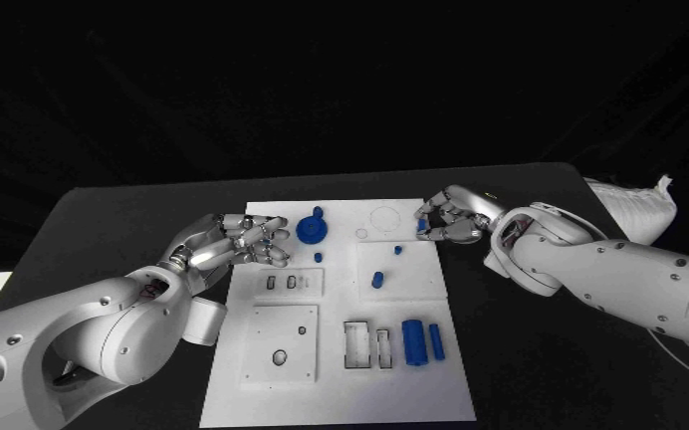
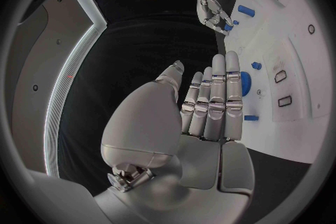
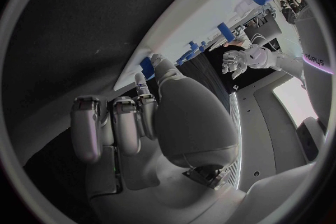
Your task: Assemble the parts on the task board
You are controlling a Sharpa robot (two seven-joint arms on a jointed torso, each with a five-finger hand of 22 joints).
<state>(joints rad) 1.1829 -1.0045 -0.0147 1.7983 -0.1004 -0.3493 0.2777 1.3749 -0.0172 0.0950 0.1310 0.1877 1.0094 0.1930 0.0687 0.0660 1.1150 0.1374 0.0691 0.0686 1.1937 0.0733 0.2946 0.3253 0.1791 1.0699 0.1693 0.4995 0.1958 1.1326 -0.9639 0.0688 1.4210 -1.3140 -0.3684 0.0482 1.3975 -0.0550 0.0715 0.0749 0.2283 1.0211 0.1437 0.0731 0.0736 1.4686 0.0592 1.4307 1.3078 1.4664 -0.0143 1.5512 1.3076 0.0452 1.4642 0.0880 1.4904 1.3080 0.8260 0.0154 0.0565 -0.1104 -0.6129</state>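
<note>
The white task board (image 1: 339, 382) lies in the middle of the black table. My left hand (image 1: 234, 241) hovers at the board's left edge with its fingers (image 2: 213, 98) stretched out and nothing in them. Just beyond them a round blue knob part (image 1: 312, 224) stands on the board. My right hand (image 1: 454, 219) is at the board's far right corner. Its fingers are curled and it pinches a small blue part (image 3: 146, 64) between thumb and finger. Two long blue parts (image 1: 421, 340) lie side by side near the board's front right.
A short blue peg (image 1: 377, 278) and two tiny blue pieces (image 1: 318, 256) sit mid-board. Raised white blocks with slots (image 1: 280, 342) take up the board's left and front. Black table surface (image 1: 546, 370) runs along both sides of the board.
</note>
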